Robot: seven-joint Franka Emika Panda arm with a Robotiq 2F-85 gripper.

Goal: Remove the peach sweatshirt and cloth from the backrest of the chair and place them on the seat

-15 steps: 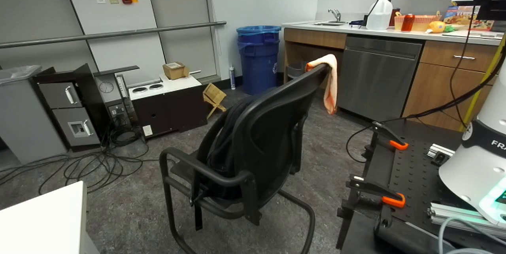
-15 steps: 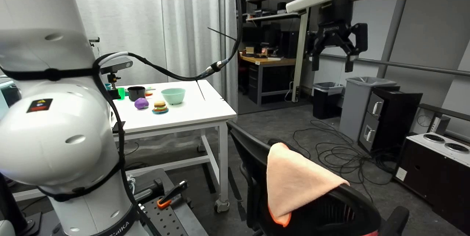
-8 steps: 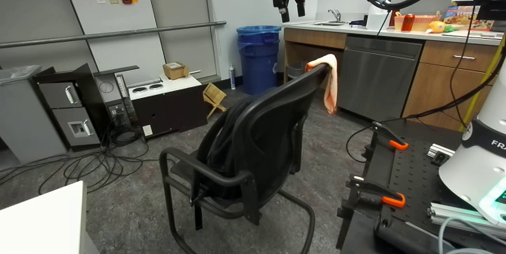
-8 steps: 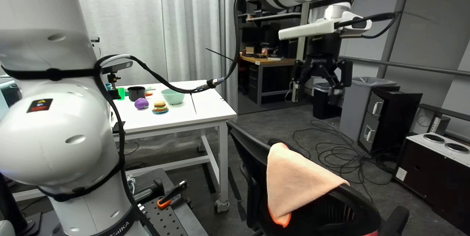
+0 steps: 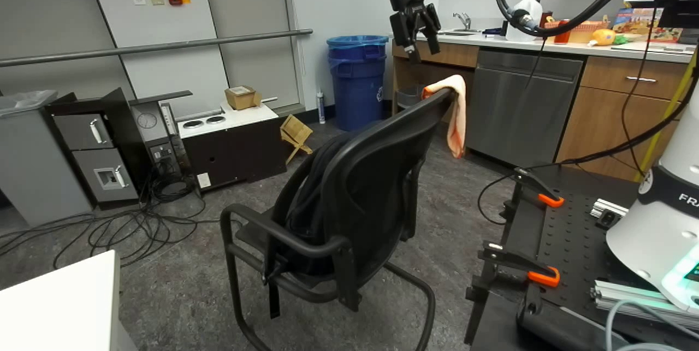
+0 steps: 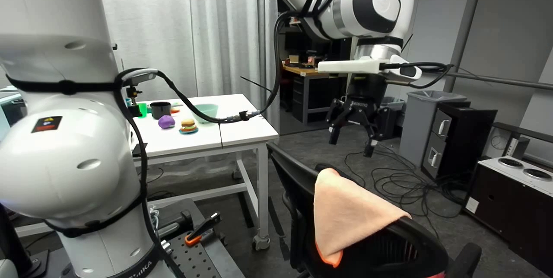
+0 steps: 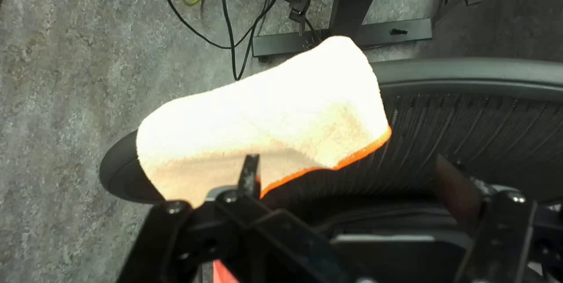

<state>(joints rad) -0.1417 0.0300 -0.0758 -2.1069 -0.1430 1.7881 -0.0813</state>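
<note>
Peach cloth (image 6: pixel 352 215): one, trimmed in orange, draped over the top edge of the backrest (image 5: pixel 377 187), close to one top corner.
Jaws: one pair, mine, spread wide; in both exterior views my gripper (image 6: pixel 351 143) hangs above that top edge, apart from the cloth.
Chair (image 5: pixel 349 220): one, black, with one black bag (image 5: pixel 308 209) against the front of the backrest.
White table (image 6: pixel 242 133): one mint bowl (image 6: pixel 211 109), one toy burger (image 6: pixel 188 126), one purple piece (image 6: pixel 166 122), one black mug (image 6: pixel 160 110) and one green cup (image 6: pixel 143 110), all well in from the corner nearest the chair.
Clamps (image 5: pixel 521 261): in an exterior view two, orange-tipped, along the edge of a perforated plate (image 5: pixel 570 231).
Low unit (image 5: pixel 246 157): two burners (image 5: pixel 216 119) toward its left edge, one cardboard box (image 5: pixel 241 98).
Counter (image 5: pixel 494 42): one white jug (image 5: pixel 525 15), one red can (image 5: pixel 562 38); my cable (image 5: pixel 600 0) crosses in front of both.
Seat (image 5: pixel 252 236): mostly hidden by the bag and an armrest (image 5: pixel 295 244).
Arm (image 6: pixel 345 14): mine, cut off by the top edge.
Fingers (image 7: pixel 250 177): in the wrist view one hides part of the cloth's lower edge; the other is blurred.
Cloth's upper side: washed out nearly white there.
Red patch (image 7: pixel 223 273): at that view's bottom edge, too little showing for me to name.
</note>
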